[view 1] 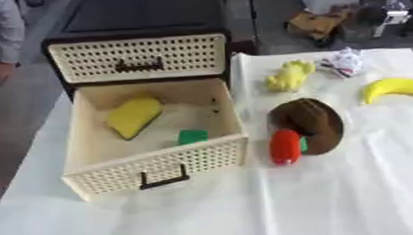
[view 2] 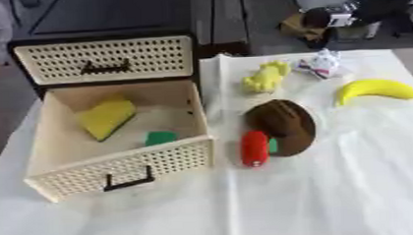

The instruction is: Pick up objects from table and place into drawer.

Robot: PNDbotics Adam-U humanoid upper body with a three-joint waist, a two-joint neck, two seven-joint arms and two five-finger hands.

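The open drawer (view 1: 152,175) sits nearest, holding a yellow sponge (view 1: 134,115) and green block (view 1: 192,136). Right of the drawer lie a red piece (view 1: 285,146) touching a brown object (view 1: 312,123), then a banana (view 1: 393,88). Only part of one robot hand shows, so the fingers cannot be judged. Grasping the red piece may nudge the brown object.

We see a matt white cloth (view 1: 350,193), faintly creased, covering the table. The open drawer (view 1: 160,165) looks like cream plastic with a perforated front and a dark handle (view 1: 165,180). The banana (view 1: 394,87) and red piece (view 1: 285,146) look smooth, slightly glossy.
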